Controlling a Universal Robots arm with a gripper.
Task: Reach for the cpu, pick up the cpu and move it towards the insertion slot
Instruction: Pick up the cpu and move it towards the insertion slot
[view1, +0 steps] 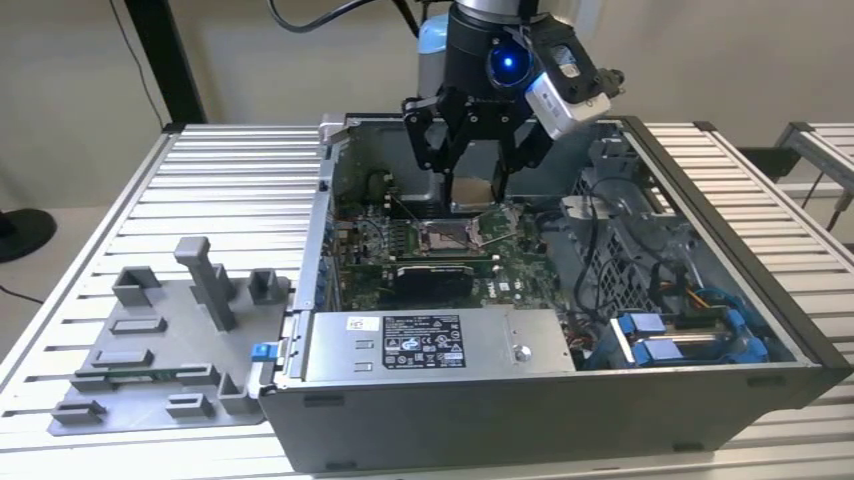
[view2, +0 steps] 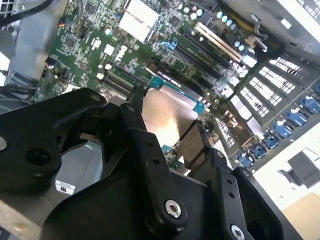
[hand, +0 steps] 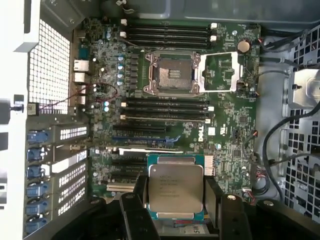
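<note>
My gripper (view1: 477, 203) hangs inside the open computer case, shut on the cpu (view1: 473, 190). The cpu (hand: 176, 189) is a thin square chip with a pale silvery top and a green rim, held flat between the two black fingers (hand: 136, 197). In the second wrist view the cpu (view2: 167, 116) shows its shiny face between the fingers (view2: 131, 125). The insertion slot (hand: 172, 74), a metal-framed socket with a dark centre, lies on the green motherboard with its load plate (hand: 220, 72) swung open. In the exterior view the insertion slot (view1: 445, 237) lies just below and in front of the held cpu.
The case walls (view1: 534, 410) surround the motherboard. A power supply (view1: 427, 343) sits at the case's front. Cables (view1: 627, 235) and blue drive clips (view1: 667, 340) crowd the exterior view's right. A grey fixture plate (view1: 147, 350) with blocks lies on the slatted table to the exterior view's left.
</note>
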